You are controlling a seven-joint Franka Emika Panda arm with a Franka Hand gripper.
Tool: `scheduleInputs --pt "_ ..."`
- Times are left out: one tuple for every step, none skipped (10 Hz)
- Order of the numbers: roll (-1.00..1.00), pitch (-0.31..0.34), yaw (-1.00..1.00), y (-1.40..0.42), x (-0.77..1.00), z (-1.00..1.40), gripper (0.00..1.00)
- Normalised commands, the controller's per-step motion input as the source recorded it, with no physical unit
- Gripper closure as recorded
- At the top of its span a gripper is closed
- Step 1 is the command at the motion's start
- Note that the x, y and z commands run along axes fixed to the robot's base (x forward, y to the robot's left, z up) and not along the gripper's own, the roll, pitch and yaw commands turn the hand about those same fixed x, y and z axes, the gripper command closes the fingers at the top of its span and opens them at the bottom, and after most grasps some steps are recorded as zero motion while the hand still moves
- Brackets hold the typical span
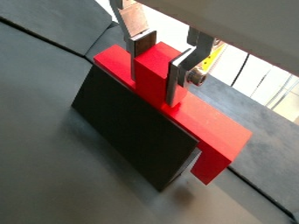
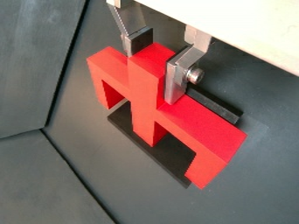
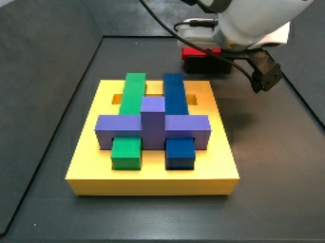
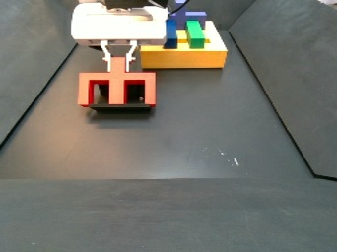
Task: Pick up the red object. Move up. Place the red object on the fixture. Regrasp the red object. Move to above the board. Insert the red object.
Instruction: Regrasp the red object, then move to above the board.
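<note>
The red object [image 1: 212, 133] rests on the fixture [image 1: 131, 133], a small dark block, with its raised stub pointing up; both wrist views show this. My gripper [image 1: 160, 70] comes down over it at a slant, one silver finger on each side of the stub, pads pressed against the stub's faces. In a side view the gripper [image 4: 118, 61] stands on the red object [image 4: 118, 91] left of the yellow board [image 4: 198, 59]. In a wrist view the fixture [image 2: 176, 164] shows as a broad dark face under the red object [image 2: 205, 144].
The yellow board [image 3: 152, 173] carries green [image 3: 127, 152], blue [image 3: 180, 150] and purple [image 3: 152, 126] blocks. The arm's white body [image 3: 248, 27] hangs over the far right corner of the dark floor, hiding most of the red object [image 3: 197, 53]. Raised walls border the floor.
</note>
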Motion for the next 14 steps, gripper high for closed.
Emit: scheduleInputs --pt "0.0 0.0 0.0 0.0 0.0 0.0 1.0" --pt "0.0 0.0 0.0 0.0 0.0 0.0 1.0" --pt "0.0 0.0 0.0 0.0 0.0 0.0 1.0" --pt "0.0 0.0 0.0 0.0 0.0 0.0 1.0" --pt "0.0 0.0 0.0 0.0 0.0 0.0 1.0" --pt "0.0 0.0 0.0 0.0 0.0 1.4 1.0" --pt "-0.04 -0.002 -0.03 0.03 0.01 1.4 1.0" --pt "-0.14 0.007 -0.04 0.04 -0.01 1.4 1.0" --pt "-0.08 0.006 -0.03 0.04 -0.01 1.4 1.0" --pt "-0.04 0.047 -0.02 0.03 0.0 1.4 1.0" --pt "-0.03 0.055 -0.02 0.03 0.0 1.4 1.0" --pt "-0.02 0.064 0.0 0.02 0.0 1.4 1.0" --pt "-0.01 0.077 0.0 0.0 0.02 0.77 1.0" --pt "0.0 0.094 0.02 0.0 0.03 0.31 1.0"
